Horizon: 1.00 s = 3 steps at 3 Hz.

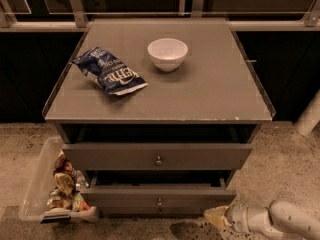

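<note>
My gripper (218, 217) is low at the bottom right, just above the floor. Its pale tip sits close to the right end of the lower drawer (158, 200) of a grey cabinet (159, 156). That drawer stands only slightly out, and its inside is barely visible. The upper drawer (158, 155) is shut flush. On the cabinet top lie a blue chip bag (109, 75) at the left and a white bowl (167, 53) near the middle back. The gripper holds nothing that I can see.
A clear plastic bin (44, 184) with several snack packets (65, 185) stands on the floor at the cabinet's left. A railing (77, 4) runs behind. A white post (310, 115) is at the right. The floor is speckled.
</note>
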{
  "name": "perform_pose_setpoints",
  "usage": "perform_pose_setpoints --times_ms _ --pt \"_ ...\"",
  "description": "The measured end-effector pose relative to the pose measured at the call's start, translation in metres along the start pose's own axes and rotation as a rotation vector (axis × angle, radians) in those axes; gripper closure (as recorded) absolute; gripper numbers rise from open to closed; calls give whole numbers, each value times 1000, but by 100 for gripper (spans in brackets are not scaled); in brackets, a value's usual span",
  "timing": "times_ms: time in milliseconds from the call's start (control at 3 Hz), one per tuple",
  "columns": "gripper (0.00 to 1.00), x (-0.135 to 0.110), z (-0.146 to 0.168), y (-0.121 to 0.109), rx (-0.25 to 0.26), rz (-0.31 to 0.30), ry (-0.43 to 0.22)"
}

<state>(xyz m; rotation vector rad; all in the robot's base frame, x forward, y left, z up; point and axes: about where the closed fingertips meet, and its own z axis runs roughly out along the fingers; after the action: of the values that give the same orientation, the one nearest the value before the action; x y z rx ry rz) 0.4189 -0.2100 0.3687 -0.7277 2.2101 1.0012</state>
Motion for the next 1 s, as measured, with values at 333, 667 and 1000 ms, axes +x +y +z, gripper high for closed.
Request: perform_pose_setpoints --times_ms 333,667,1000 --pt "100 -22 7 -16 72 -38 -15" --pt "100 -52 13 -43 212 -90 -40" --pt "100 -52 13 -43 212 -90 -40"
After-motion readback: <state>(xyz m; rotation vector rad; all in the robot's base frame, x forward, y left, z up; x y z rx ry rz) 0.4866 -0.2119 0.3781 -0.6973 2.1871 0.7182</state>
